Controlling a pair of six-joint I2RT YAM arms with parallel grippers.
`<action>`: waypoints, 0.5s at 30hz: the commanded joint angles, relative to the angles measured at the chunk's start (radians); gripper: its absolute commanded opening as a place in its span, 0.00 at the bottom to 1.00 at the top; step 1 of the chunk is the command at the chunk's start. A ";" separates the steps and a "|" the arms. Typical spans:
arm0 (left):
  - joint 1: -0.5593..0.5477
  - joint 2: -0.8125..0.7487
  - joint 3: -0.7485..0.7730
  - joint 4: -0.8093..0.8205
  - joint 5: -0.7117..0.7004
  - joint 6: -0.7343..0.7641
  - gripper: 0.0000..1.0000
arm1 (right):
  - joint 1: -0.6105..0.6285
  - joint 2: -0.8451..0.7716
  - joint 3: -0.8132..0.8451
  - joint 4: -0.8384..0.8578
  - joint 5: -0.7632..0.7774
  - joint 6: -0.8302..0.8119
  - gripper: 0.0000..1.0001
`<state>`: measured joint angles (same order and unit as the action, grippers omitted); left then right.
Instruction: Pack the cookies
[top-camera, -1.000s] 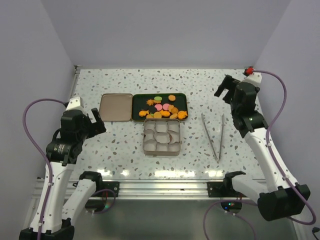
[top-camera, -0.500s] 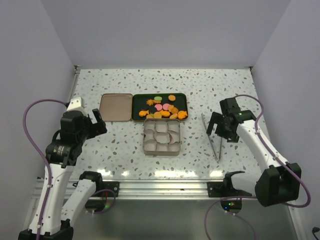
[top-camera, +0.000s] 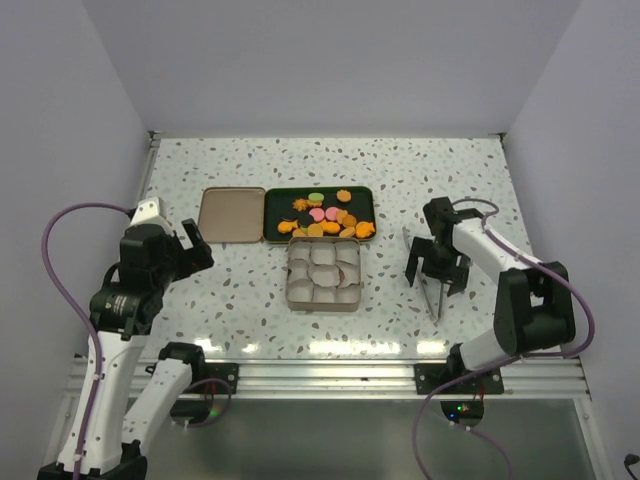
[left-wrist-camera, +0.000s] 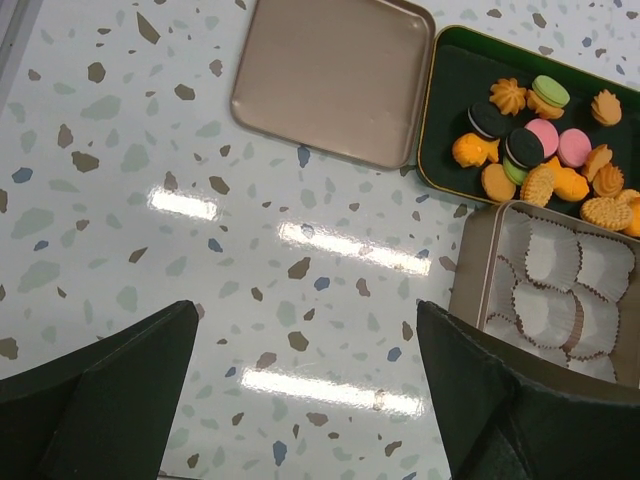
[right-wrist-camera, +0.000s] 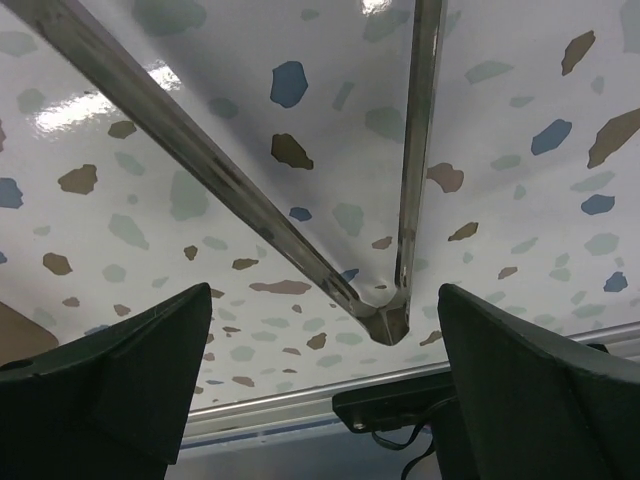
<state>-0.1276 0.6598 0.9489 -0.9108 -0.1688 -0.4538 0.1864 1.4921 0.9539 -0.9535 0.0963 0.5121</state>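
Both wide apart: left claw above table | right claw over tongs — cookies in green tray

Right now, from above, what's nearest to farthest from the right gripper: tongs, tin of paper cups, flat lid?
1. Tongs, on the right, beneath the right gripper.
2. Tin of paper cups, in the middle.
3. Flat lid, far left.

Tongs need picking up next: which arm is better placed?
Right. The right gripper hangs directly over the tongs, jaws open on either side of their joined end. The left gripper is off beyond the tan tin, nowhere near them.
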 joint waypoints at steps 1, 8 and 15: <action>-0.007 -0.020 -0.007 -0.017 0.009 -0.034 0.96 | -0.013 0.033 0.025 0.022 0.025 -0.029 0.99; -0.007 -0.016 -0.022 -0.013 0.005 -0.045 0.96 | -0.025 0.092 -0.020 0.137 -0.004 -0.049 0.99; -0.007 -0.003 -0.059 0.016 0.028 -0.075 0.95 | -0.061 0.169 -0.009 0.232 -0.007 -0.060 0.99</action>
<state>-0.1276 0.6521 0.9047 -0.9142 -0.1616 -0.4984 0.1352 1.6260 0.9291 -0.7834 0.0902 0.4686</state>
